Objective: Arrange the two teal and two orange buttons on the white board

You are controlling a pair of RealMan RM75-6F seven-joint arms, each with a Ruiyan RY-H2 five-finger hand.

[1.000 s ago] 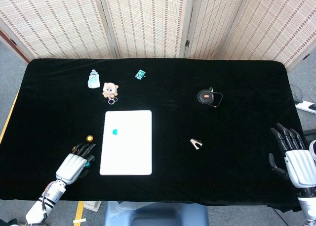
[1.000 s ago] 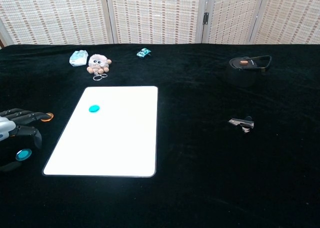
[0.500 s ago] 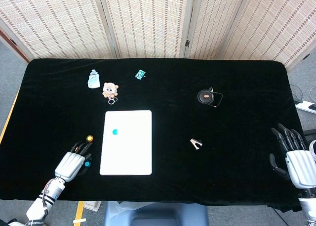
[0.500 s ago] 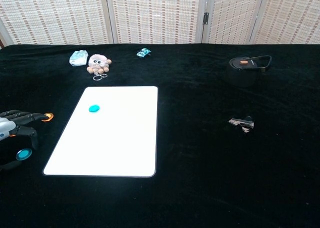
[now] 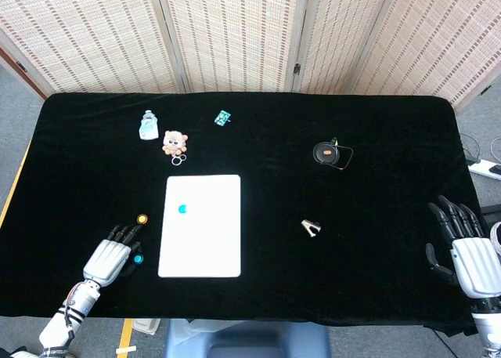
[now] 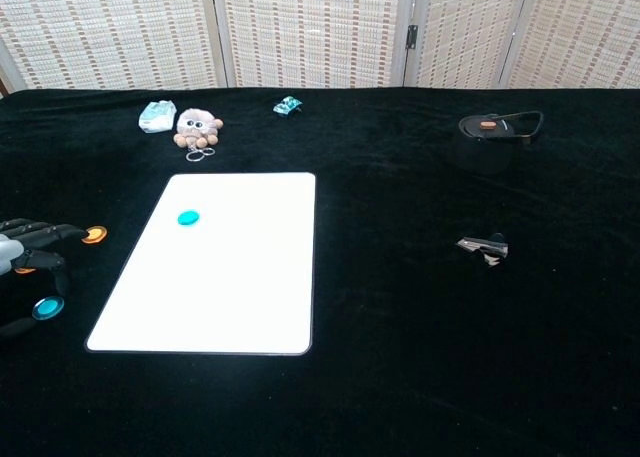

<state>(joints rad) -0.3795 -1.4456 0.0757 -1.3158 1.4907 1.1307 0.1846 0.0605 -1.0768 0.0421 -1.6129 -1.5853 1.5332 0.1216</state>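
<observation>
Head view: left hand (image 5: 109,254), fingers spread and empty, lies left of the white board (image 5: 200,226); pinching the nearby teal button (image 5: 138,258) squarely looks wise.

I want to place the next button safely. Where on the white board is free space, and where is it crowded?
The white board is bare except for one teal button near its far left corner; its middle, right side and near half are free. It is crowded off the board's left edge: the left hand lies there, with an orange button and a second teal button beside it.
</observation>
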